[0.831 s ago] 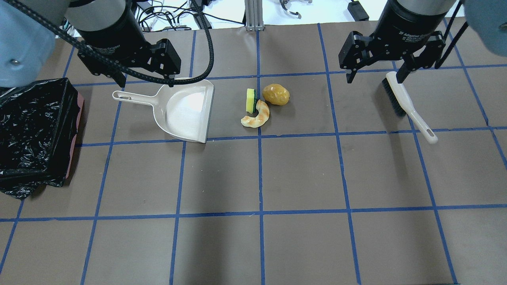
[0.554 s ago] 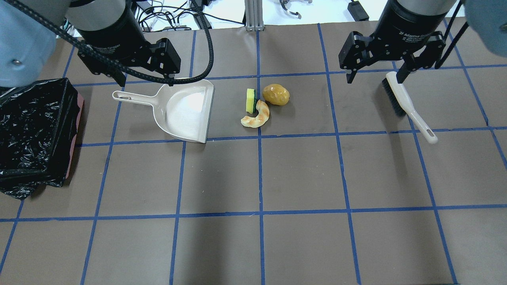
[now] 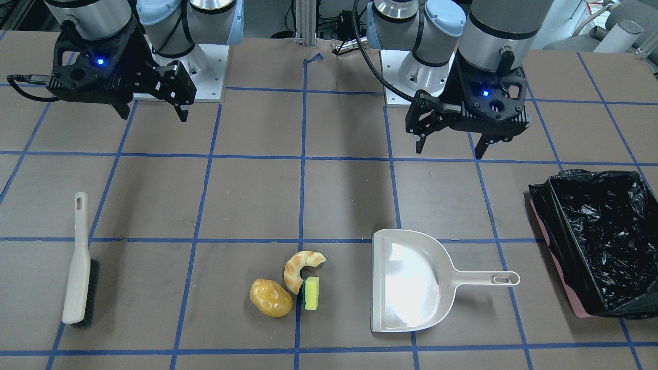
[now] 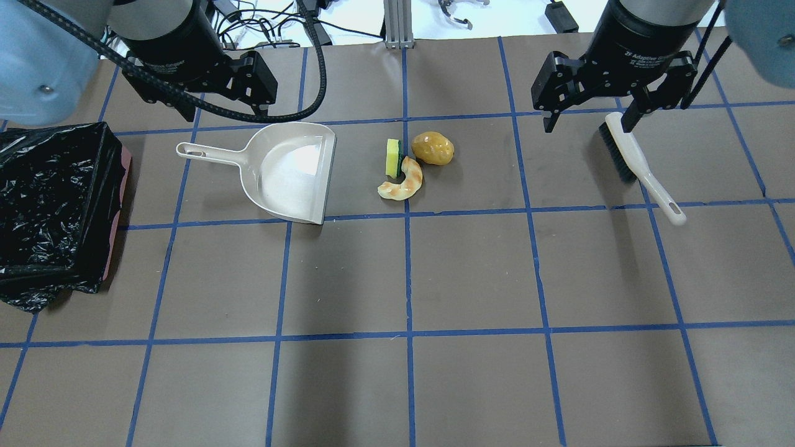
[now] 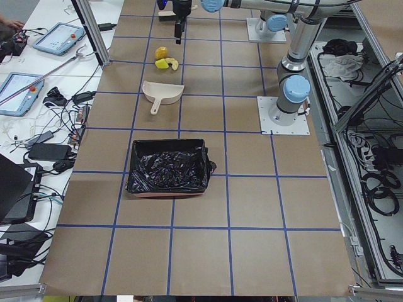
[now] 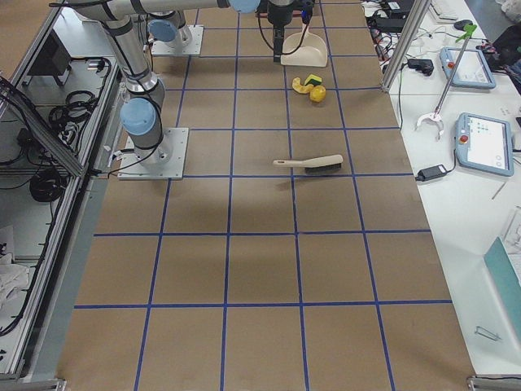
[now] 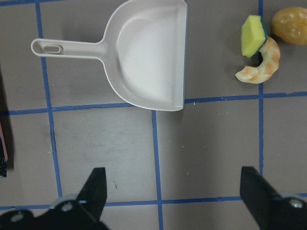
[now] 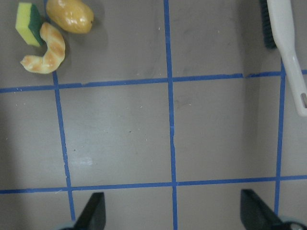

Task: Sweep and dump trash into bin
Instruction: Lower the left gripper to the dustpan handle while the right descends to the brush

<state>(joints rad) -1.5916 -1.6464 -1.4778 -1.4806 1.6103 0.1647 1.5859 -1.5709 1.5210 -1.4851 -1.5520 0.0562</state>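
the trash lies in a tight cluster on the worktop (image 4: 472, 273): a glossy yellow-brown potato (image 4: 433, 148), and a curved golden croissant (image 4: 404, 181) touching a small yellow sponge (image 4: 392, 158) with a green side, all near the open mouth of the beige dustpan (image 4: 286, 174). the bin (image 3: 596, 241), pink and lined with a crinkly black bag, stands well apart at the robot's left end. the left jaws and the right jaws both hang spread and empty, the left near the dustpan, the right high over bare worktop to the side of the brush (image 4: 640, 164).
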